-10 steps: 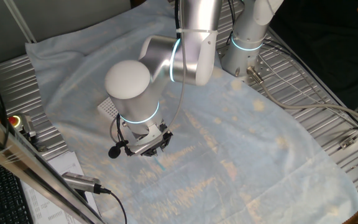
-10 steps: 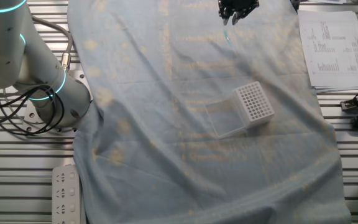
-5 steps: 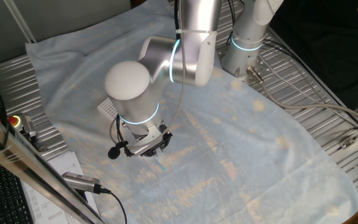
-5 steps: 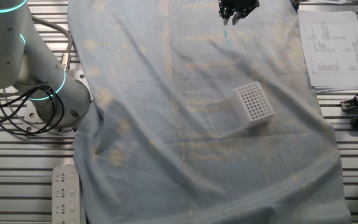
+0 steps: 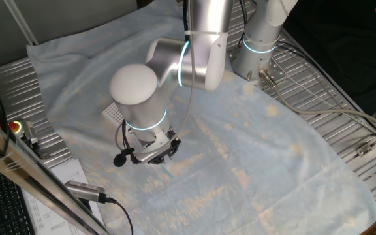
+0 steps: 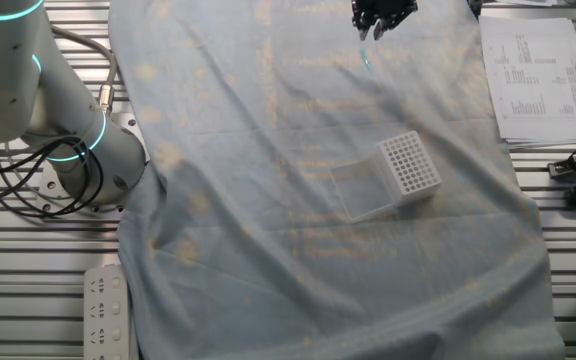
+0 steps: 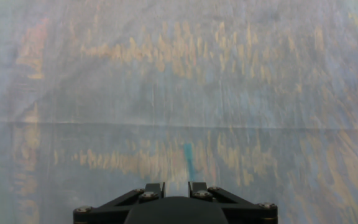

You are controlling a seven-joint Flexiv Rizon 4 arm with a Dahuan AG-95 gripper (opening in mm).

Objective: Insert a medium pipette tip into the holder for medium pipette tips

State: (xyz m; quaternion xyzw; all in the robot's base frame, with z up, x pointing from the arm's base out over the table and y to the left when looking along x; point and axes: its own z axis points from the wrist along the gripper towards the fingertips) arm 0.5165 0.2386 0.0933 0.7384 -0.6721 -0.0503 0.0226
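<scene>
My gripper [image 5: 156, 156] hangs low over the pale cloth, near its edge. In the hand view its jaws [image 7: 177, 185] stand close together with only a narrow gap. The medium pipette tip [image 7: 188, 163], a thin teal cone, lies on the cloth below the gripper and points away from the hand. The tip [image 6: 366, 60] shows just below the gripper [image 6: 378, 22] in the other fixed view, and as a teal sliver [image 5: 170, 171] under the hand. The holder for medium pipette tips [image 6: 409, 164], a white block with a grid of holes, sits apart near mid-cloth; one fixed view shows the holder [image 5: 114, 112] plainly.
A wrinkled pale blue cloth [image 6: 298, 230] covers the table. A clear flat lid or tray [image 6: 356, 192] lies against the holder. Printed papers [image 6: 533, 75] and a keyboard edge lie beyond the cloth. The arm's base [image 6: 78, 150] and cables stand at the opposite side.
</scene>
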